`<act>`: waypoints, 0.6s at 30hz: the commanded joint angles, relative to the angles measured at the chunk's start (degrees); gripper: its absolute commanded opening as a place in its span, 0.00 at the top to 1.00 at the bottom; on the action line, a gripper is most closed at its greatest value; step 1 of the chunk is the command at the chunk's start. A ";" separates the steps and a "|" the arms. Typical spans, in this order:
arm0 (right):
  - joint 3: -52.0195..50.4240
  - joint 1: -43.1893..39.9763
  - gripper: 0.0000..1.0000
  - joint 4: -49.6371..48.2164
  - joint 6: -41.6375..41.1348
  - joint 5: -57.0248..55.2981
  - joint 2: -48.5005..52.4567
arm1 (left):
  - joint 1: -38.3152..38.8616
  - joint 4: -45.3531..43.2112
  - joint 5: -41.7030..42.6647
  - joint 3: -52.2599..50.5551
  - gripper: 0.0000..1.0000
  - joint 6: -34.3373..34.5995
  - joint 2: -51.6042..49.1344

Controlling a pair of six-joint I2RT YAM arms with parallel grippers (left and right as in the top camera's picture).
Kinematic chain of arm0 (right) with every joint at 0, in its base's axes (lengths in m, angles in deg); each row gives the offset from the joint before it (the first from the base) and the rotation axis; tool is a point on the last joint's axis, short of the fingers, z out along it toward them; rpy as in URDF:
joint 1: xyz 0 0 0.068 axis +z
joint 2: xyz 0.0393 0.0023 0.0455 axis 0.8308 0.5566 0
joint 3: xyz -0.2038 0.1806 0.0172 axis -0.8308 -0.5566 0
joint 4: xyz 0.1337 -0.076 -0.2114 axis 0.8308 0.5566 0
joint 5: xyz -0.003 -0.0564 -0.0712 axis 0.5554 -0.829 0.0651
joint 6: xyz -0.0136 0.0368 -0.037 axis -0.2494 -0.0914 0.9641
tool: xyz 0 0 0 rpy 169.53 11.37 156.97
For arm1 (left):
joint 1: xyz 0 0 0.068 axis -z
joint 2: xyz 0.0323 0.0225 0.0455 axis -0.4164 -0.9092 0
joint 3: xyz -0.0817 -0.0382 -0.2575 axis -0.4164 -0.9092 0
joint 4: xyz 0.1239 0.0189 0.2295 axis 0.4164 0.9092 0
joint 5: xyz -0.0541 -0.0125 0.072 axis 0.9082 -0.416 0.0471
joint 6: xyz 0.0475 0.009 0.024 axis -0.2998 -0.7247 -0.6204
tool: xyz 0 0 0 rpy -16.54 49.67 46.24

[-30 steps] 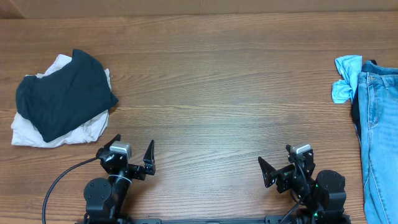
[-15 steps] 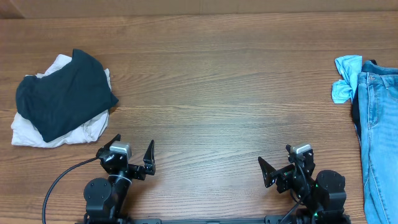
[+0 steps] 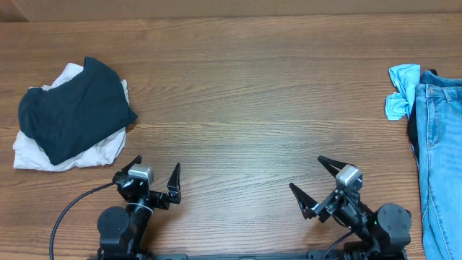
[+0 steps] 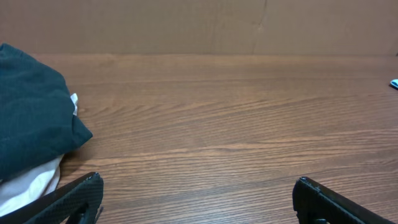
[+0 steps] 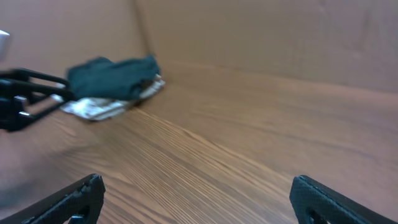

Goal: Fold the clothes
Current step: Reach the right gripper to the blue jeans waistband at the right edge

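At the table's (image 3: pixel 238 94) right edge the jeans (image 3: pixel 440 159) lie untouched, a blue cloth (image 3: pixel 399 97) beside the waistband. Nearest them, the right tool (image 3: pixel 305 172) has just swung to a new angle, spread wide and empty, though aimed away from them. Folding looks partly done. The left tool (image 3: pixel 153 171) stays parked, open, holding nothing.
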 commanded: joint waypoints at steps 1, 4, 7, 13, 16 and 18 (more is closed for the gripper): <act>-0.11 0.33 0.00 -4.74 -8.81 1.66 -0.68 | -0.13 -0.81 1.09 3.58 0.00 2.10 0.63; 0.50 0.33 0.00 -5.66 -14.56 -3.34 -0.61 | -0.13 -0.98 -0.87 8.87 0.00 2.10 -0.09; 2.23 0.33 0.00 -1.09 -17.94 -8.24 0.74 | -0.13 0.33 -2.64 15.58 0.00 2.08 -3.80; 12.02 0.33 0.00 5.66 -21.75 -9.66 11.98 | -0.13 10.95 -2.34 33.99 0.00 2.32 -22.27; 21.46 0.33 0.00 11.04 -20.70 -12.52 21.99 | -0.13 16.20 -1.49 45.13 0.00 2.32 -34.01; 31.06 0.33 0.00 16.90 -16.33 -14.14 31.19 | -0.13 19.65 2.36 54.12 0.00 2.29 -42.51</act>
